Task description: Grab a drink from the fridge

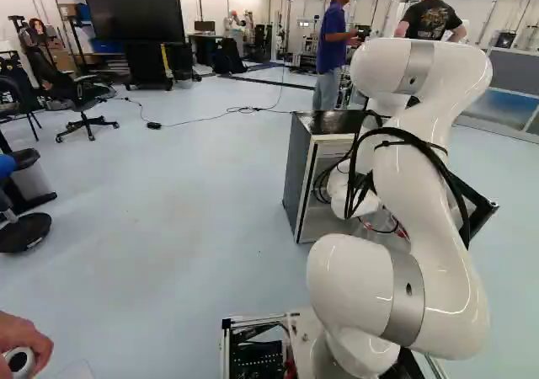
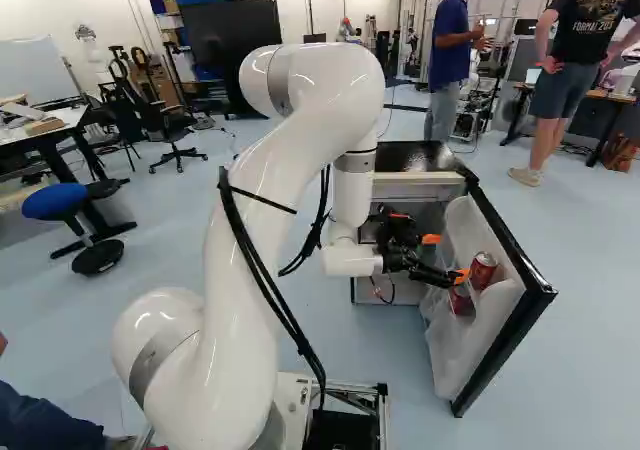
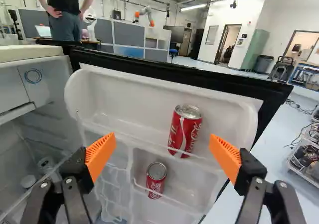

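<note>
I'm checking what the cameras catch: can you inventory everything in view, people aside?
Upper can: one, red, door's upper shelf
Lower can: one, red, door's lower shelf
Fridge: one, black top, ahead of arm
Door: one, black edge, white inside, swung open
Screen: one, black, far left of left base view
Office chairs: several, black, same side
Stool: one, blue seat, left of right base view
Partitions: several, grey, beyond door
Another robot: one, white, beyond partitions
Arm: one, white
Hand: one, black, orange pads, open before door
</note>
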